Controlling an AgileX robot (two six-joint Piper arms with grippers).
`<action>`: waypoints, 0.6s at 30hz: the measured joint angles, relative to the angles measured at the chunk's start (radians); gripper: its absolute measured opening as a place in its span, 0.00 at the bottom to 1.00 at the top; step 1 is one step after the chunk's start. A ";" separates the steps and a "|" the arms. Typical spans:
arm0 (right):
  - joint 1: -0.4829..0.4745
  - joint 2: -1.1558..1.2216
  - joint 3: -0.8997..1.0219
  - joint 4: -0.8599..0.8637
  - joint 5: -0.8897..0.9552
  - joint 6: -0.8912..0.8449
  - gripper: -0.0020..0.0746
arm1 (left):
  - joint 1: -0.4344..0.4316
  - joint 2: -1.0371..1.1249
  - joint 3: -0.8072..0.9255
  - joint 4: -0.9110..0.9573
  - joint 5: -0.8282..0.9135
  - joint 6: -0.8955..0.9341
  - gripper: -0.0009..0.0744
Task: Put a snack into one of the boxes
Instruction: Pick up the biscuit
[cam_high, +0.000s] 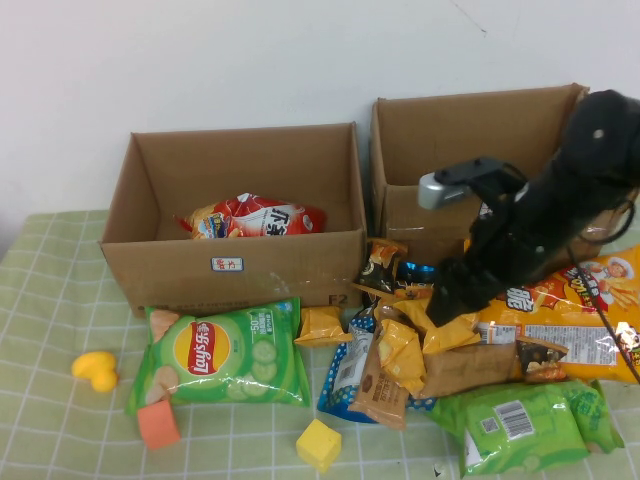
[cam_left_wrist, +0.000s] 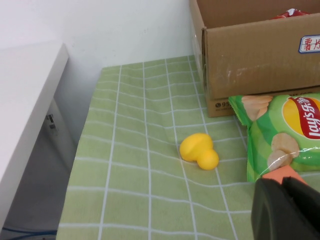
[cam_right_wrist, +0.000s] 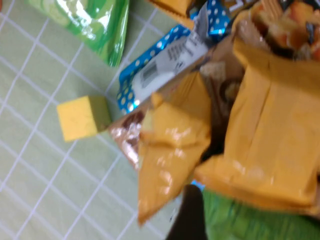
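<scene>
While right hand (cam_high: 452, 318) hovers, snack (cam_high: 400, 355) lies diagonally; left hand (cam_left_wrist: 285, 210) parked.

Taking the left box (cam_high: 235, 262) as landmark: a packet (cam_high: 255, 216) lies inside it, the Lay's bag (cam_high: 222, 355) just before it, two blocks (cam_high: 158, 425) (cam_high: 318, 443) nearer still. The second box (cam_high: 470, 130) stands to its right. The snack pile (cam_high: 400, 355) lies before that — right gripper (cam_high: 450, 305) over it; left gripper (cam_left_wrist: 285, 210) hovers out of the high view.

A golden-yellow crinkly foil snack packet (cam_high: 403, 352) lay on a pale green white-gridded tablecloth (cam_high: 50, 300); black right gripper (cam_high: 448, 300), brown cardboard boxes (cam_high: 240, 262).
</scene>
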 joint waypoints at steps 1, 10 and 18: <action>0.000 0.017 -0.015 0.002 0.000 0.000 0.78 | 0.000 0.000 0.000 0.000 0.000 0.000 0.01; 0.021 0.127 -0.098 0.000 0.010 0.000 0.80 | 0.000 0.000 0.000 0.000 0.000 0.000 0.01; 0.030 0.194 -0.100 -0.025 -0.014 0.035 0.80 | 0.000 0.000 0.000 0.000 0.000 0.000 0.01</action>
